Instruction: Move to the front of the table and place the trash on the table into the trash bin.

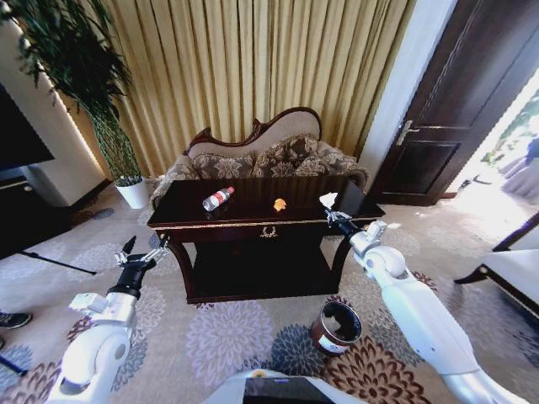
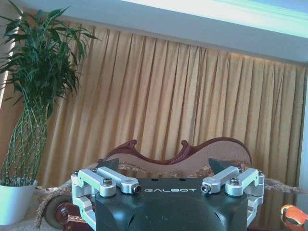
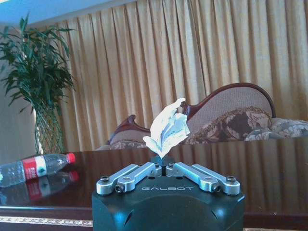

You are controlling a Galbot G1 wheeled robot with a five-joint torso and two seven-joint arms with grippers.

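Bottle (image 1: pixel 218 199) left on table (image 1: pixel 253 220), scrap (image 1: pixel 280 204) centre, bin (image 1: pixel 336 328) before it

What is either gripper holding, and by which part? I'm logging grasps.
The right gripper pinches the white crumpled paper by its lower tip, at the table's right end. The left gripper, open, holds nothing.

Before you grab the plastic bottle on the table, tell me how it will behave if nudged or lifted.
The bottle lies on its side on the glossy table, so a nudge would probably roll it. It looks clear and mostly empty, so likely light and easily squashed. Its smooth round body may slip in a pincer.
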